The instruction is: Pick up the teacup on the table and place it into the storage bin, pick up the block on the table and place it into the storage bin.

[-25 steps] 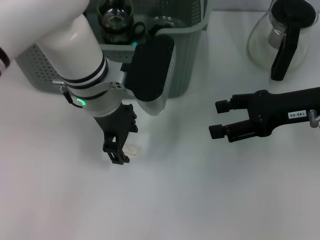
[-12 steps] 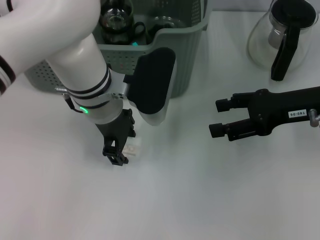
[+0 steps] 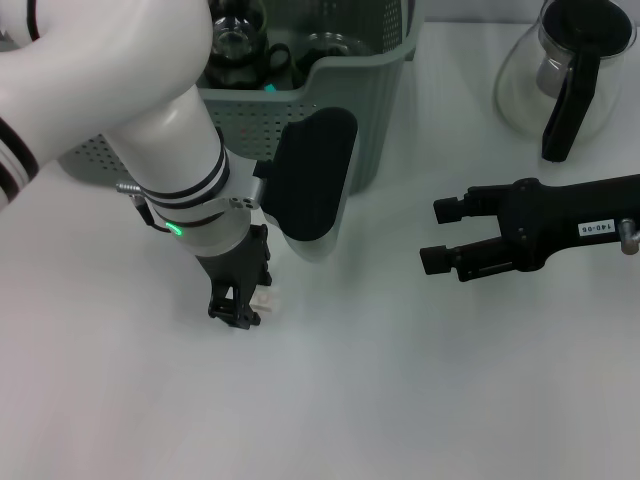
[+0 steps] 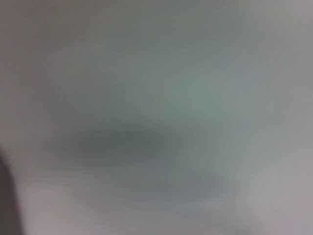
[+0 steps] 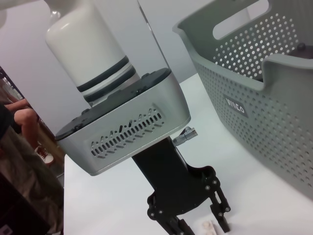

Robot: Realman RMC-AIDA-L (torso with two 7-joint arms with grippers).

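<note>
The left gripper [image 3: 240, 305] is down at the white table [image 3: 400, 400], pointing straight at the surface, a short way in front of the storage bin [image 3: 370, 110]. Its two black fingers [image 5: 218, 211] stand apart, and the small pale block [image 3: 263, 298] lies on the table right at the fingertips, toward three o'clock of the gripper's tip in the head view. From the right wrist view the block [image 5: 208, 227] shows between the two fingers, low down at the table; whether they already touch it I cannot tell. The left wrist camera is too close to the table to show anything clear.

The storage bin sits at about twelve o'clock from the block, near the far edge of the table, its perforated wall facing the gripper. Inside it, at the far side, there is a small glass teapot [image 3: 228, 38] with a dark handle and a clear glass teacup [image 3: 328, 45] beside it.

The right gripper [image 3: 438, 237] hovers well off at three o'clock from the block, lying level, its fingers spread apart and holding nothing. Beyond it, at about one o'clock, a glass jug [image 3: 565, 70] with a black handle stands on the table.
</note>
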